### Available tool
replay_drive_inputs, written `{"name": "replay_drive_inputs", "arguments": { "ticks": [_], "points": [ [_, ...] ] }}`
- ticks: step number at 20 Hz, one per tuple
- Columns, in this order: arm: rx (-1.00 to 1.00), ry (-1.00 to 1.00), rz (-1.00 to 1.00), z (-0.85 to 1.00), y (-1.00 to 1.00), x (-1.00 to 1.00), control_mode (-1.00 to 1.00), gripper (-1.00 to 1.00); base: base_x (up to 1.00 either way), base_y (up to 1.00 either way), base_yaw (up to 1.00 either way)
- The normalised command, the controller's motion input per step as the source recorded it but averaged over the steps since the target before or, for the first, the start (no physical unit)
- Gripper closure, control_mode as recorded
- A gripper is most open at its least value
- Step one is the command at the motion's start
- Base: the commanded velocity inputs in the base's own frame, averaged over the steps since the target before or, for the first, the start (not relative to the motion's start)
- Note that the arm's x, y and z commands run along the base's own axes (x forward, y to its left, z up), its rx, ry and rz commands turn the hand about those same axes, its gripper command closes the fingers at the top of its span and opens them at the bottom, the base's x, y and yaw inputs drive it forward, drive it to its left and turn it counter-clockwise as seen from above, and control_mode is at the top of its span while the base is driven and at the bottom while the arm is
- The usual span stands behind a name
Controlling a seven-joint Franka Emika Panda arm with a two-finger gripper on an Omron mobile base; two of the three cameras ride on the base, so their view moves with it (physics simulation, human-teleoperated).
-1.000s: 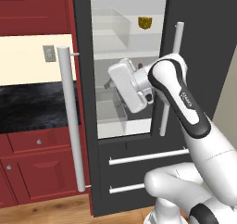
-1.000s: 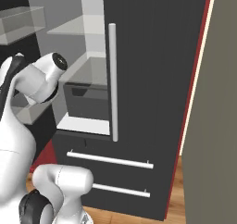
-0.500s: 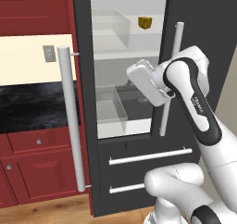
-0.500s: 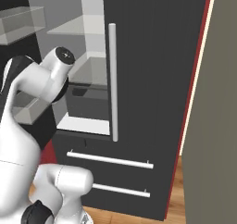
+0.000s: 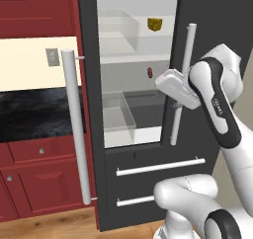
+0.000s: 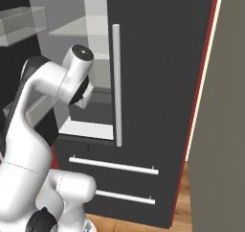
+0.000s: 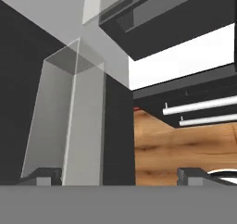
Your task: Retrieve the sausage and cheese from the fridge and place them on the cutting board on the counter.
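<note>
Compared with a second ago, the gripper (image 5: pixel 174 86) has moved to the right from in front of the lower clear bin and now sits at the right edge of the fridge (image 5: pixel 91 60) opening, beside the right door's silver bar handle (image 5: pixel 180 85). Where the hand used to block the view, the sausage (image 5: pixel 149 73) is now uncovered. In the hand view the two fingertips (image 7: pixel 42 176) stand wide apart with nothing between them. One sausage stands on the middle shelf toward its right edge; one cheese (image 5: pixel 154 24) sits on the top shelf near its right end. Two clear bins show inside, one above (image 5: pixel 120 29), one below (image 5: pixel 117 117). The counter (image 5: pixel 34 115) runs to the left of the fridge
</note>
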Motion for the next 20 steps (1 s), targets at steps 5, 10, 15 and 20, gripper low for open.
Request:
{"name": "replay_drive_inputs", "arguments": {
  "ticks": [5,10,15,20],
  "points": [
    [-0.36,0.0,0.0,-0.13,-0.68,0.27,-1.0,-1.0,0.0,0.0,0.0],
    [-0.15,-0.01,0.09,-0.13,-0.59,0.37,-1.0,-1.0,0.0,0.0,0.0],
    [-0.06,-0.18,0.04,-0.3,-0.46,0.32,-1.0,-1.0,0.0,0.0,0.0],
    [-0.01,-0.09,0.0,-0.14,-0.43,0.53,-1.0,-1.0,0.0,0.0,0.0]
  ]
}}
